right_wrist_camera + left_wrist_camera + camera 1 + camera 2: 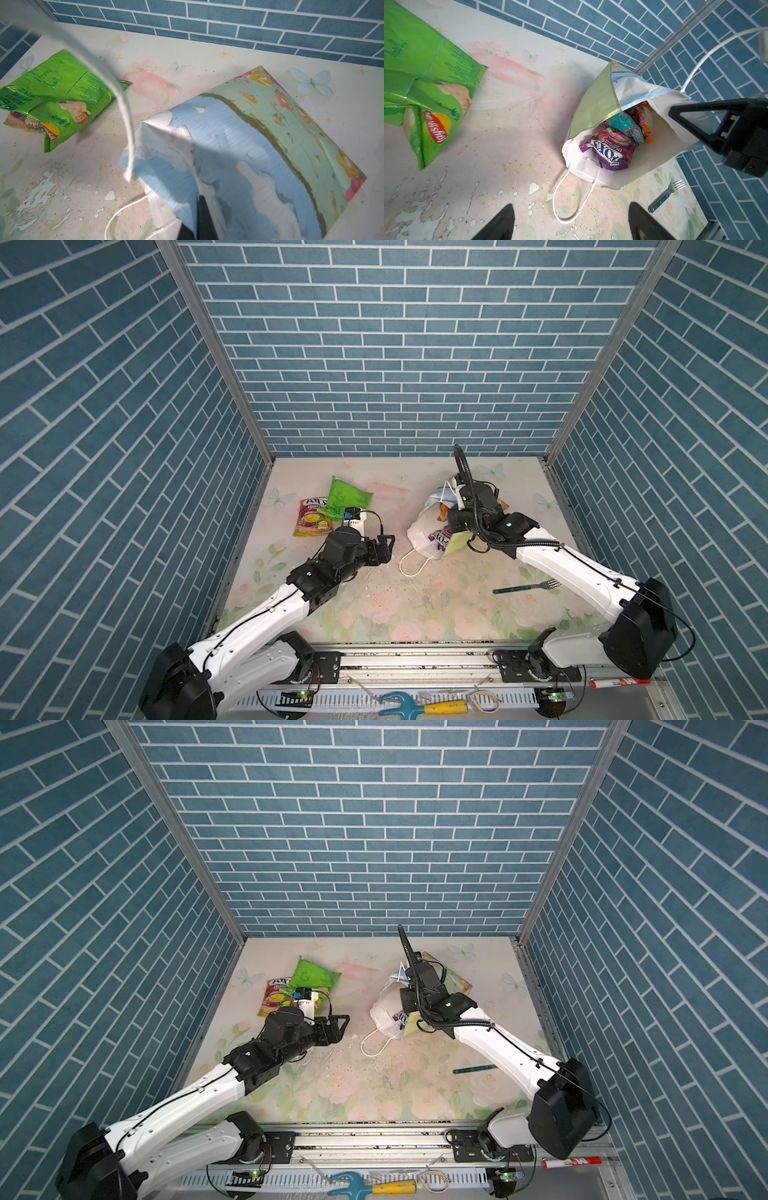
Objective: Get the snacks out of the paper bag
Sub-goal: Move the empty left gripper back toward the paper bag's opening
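The paper bag (419, 531) (384, 1011) lies on its side at the right of the table, and the left wrist view looks into its white mouth (654, 158). Inside are a purple FOX'S packet (608, 153), a teal packet (627, 126) and an orange one (648, 137). My right gripper (454, 516) (405, 996) (204, 216) is shut on the bag's upper rim (187, 187), holding the mouth up. My left gripper (384, 545) (338, 1025) (571, 205) hangs open and empty just left of the mouth. The green chip bag (347, 497) (313, 975) (425, 83) and a FOX'S packet (309, 516) (274, 1000) lie at the left.
A teal-handled fork (528, 587) (473, 1069) (666, 195) lies front right of the bag. The bag's lower cord handle (411, 564) (571, 199) loops on the table below my left gripper. Blue brick walls close in three sides. Tools (415, 701) lie on the front rail.
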You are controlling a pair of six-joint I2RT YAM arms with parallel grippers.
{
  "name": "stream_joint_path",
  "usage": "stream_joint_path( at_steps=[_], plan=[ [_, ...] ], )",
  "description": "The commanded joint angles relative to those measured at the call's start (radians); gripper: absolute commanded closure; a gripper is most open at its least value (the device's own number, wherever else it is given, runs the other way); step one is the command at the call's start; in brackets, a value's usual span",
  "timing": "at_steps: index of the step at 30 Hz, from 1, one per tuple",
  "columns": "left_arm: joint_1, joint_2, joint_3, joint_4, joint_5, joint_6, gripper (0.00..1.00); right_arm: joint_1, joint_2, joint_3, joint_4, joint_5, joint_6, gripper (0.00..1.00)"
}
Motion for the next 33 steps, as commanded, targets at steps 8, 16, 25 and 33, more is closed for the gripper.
stream_joint_path(
  at_steps=[8,16,25,33],
  plan=[
    [-0.076,0.079,0.034,0.093,0.028,-0.010,0.25,-0.002,-0.027,0.045,-0.075,0.028,0.010,1.00],
    [-0.101,0.118,0.071,0.100,0.034,-0.007,0.33,-0.001,-0.022,0.093,-0.096,0.046,0.004,1.00],
    [-0.104,0.163,0.123,0.113,0.050,0.005,0.35,-0.001,-0.039,0.121,-0.104,0.062,0.001,1.00],
    [-0.119,0.264,0.169,0.190,0.103,-0.007,0.39,-0.002,-0.054,0.113,-0.096,0.040,0.003,1.00]
  ],
)
